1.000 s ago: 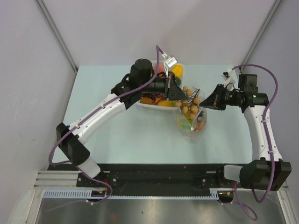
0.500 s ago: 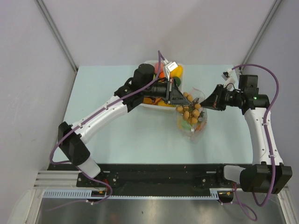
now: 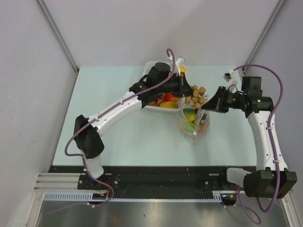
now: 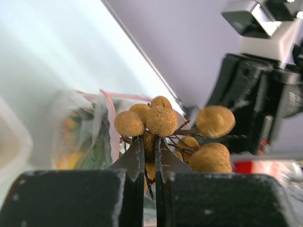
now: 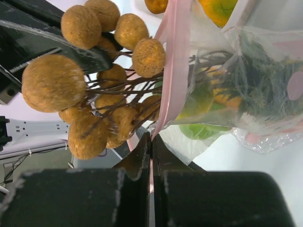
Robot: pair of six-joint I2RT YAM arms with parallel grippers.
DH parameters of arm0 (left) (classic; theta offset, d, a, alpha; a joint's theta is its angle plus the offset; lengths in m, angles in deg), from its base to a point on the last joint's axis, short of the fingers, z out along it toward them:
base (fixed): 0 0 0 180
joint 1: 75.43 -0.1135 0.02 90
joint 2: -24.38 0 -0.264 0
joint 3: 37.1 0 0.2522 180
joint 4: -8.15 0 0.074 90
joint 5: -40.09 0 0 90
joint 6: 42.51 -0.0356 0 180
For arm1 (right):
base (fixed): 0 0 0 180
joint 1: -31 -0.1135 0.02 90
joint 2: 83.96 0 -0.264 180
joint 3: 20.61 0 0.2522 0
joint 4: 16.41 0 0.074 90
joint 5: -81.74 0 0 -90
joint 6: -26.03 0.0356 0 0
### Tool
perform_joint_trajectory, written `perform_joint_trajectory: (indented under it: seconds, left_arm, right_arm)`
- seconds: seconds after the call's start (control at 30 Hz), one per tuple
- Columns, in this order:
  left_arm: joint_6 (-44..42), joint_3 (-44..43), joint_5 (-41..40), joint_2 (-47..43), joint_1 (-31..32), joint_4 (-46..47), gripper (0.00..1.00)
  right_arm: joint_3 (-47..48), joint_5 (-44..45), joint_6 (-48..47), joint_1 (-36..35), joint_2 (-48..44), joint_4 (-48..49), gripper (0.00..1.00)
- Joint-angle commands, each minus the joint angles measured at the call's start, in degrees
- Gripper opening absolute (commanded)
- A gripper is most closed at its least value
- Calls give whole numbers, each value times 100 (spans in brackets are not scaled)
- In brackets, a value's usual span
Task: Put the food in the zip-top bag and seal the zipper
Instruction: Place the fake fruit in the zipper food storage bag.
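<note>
My left gripper (image 3: 188, 91) (image 4: 149, 142) is shut on the brown bunch (image 3: 196, 94) (image 4: 163, 120) (image 5: 90, 94), holding it in the air just above and behind the zip-top bag's mouth. The clear zip-top bag (image 3: 195, 122) (image 5: 246, 80) lies on the table with a mango (image 3: 189, 114) and green pieces (image 5: 199, 127) inside. My right gripper (image 3: 211, 105) (image 5: 151, 142) is shut on the pink-red zipper strip (image 5: 173, 61) (image 4: 111, 118) at the bag's mouth edge, holding it up. More food, orange and yellow pieces (image 3: 166, 100), lies in the white tray.
The white rectangular tray (image 3: 150, 107) sits at the back centre of the light table, under my left arm. Grey walls close the back and sides. Arm bases and a black rail (image 3: 156, 182) run along the near edge.
My left gripper has brought the brown bunch down and back from over the bag's mouth toward the tray side. My right gripper stays on the zipper strip.
</note>
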Motion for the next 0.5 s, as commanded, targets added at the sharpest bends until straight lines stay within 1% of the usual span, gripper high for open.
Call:
perform_joint_trajectory:
  seconds: [0.0,0.03,0.1,0.13,0.17,0.23,0.27,0.33,0.4,0.47]
  left_arm:
    - [-1072,150,-1375,-378,440,125,1]
    - [-1258,204,-1847,-423,510,73,1]
    - [-1792,301,-2411,-510,730,-190,0]
    - [-1996,345,-3075,-546,809,-217,0]
    - [-2363,398,-3369,-598,984,-192,0]
    - [-2665,573,-3827,-712,1134,-69,1]
    - [-2997,617,-4081,-730,1291,71,2]
    - [-3228,574,-4241,-722,1415,99,12]
    - [-3439,434,-4190,-696,1486,20,22]
    - [-3614,328,-4268,-678,1504,-287,24]
  right_arm:
    - [313,-219,-159,5,-84,-47,0]
    - [330,-246,-167,57,-84,-73,0]
    - [383,-351,-167,101,-31,-90,0]
    - [400,-395,-167,136,-14,-108,0]
    - [409,-500,-141,154,-5,-99,0]
    - [427,-614,-80,198,13,-56,0]
    - [436,-746,-27,224,22,-38,0]
    - [427,-869,52,251,22,59,0]
    - [436,-1036,140,304,30,120,0]
    - [436,-1221,184,435,30,120,0]
